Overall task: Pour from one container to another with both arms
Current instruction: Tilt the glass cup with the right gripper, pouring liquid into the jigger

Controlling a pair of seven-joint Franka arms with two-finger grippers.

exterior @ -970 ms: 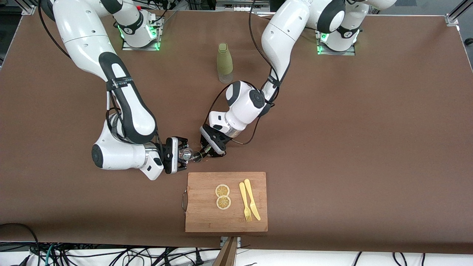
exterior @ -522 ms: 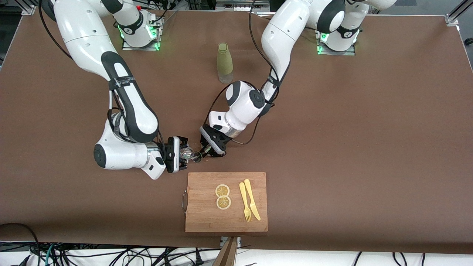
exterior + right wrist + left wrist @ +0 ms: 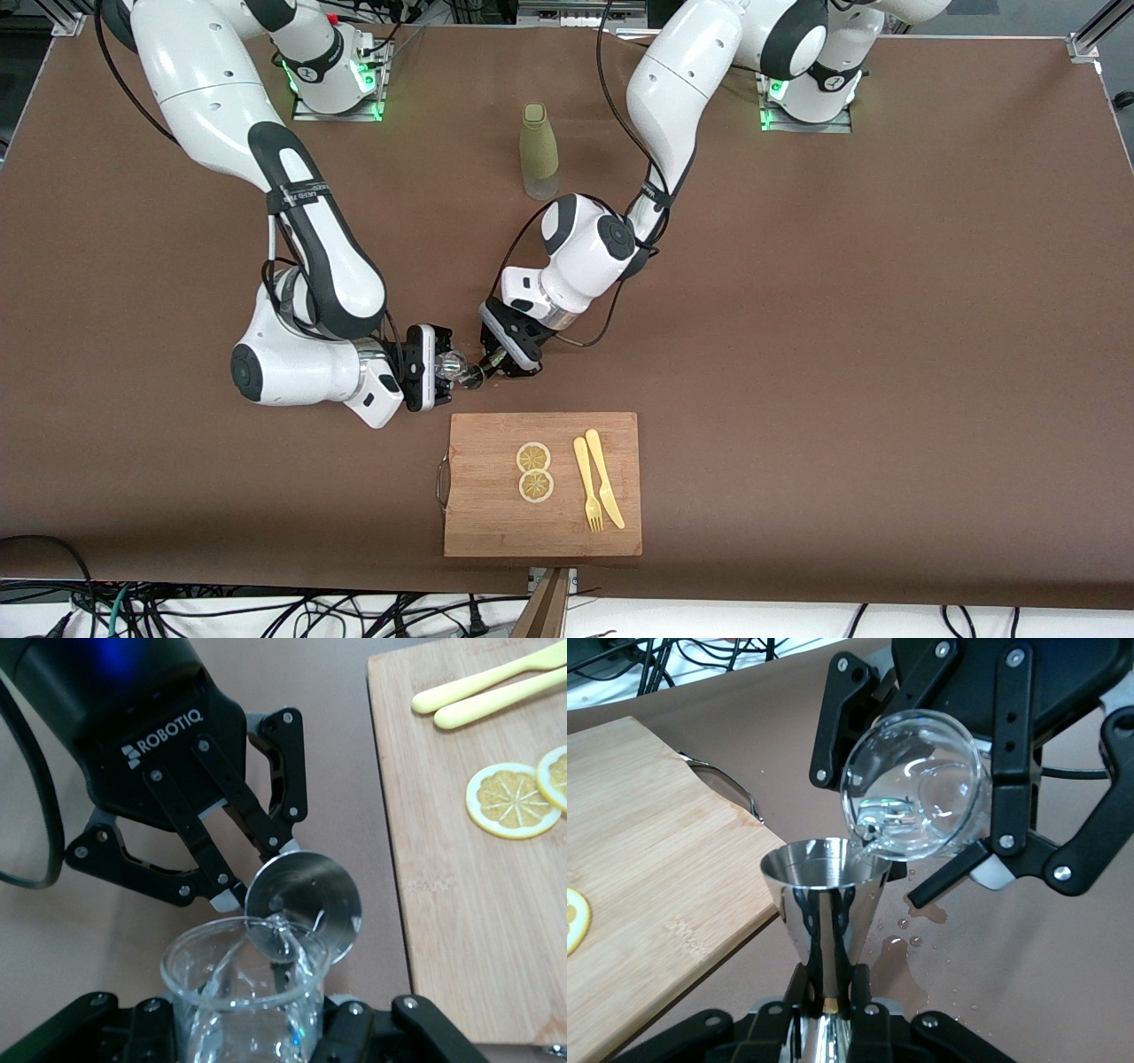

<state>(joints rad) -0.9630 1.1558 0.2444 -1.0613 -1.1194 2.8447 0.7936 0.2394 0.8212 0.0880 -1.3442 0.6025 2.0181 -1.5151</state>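
Two arms work over the brown bench (image 3: 842,354), meeting just above the bare surface beside the farther edge of one wooden cutting board (image 3: 496,523). The right gripper (image 3: 440,368) has its jaws clamped on one clear glass cup (image 3: 450,364), tipped on its side with its mouth toward the jigger. The left gripper (image 3: 498,362) has its jaws closed on the narrow waist of one steel jigger (image 3: 473,377), held upright with its open cone up. In the left wrist view the cup (image 3: 917,784) has its lip right over the rim of the jigger (image 3: 824,904), and water drops lie on the bench below.

On the board lie two lemon slices (image 3: 534,471), one yellow fork (image 3: 586,483) and one yellow knife (image 3: 604,478), side by side. One olive-green bottle (image 3: 538,151) stands upright on the bench, farther from the front camera, between the two arm bases.
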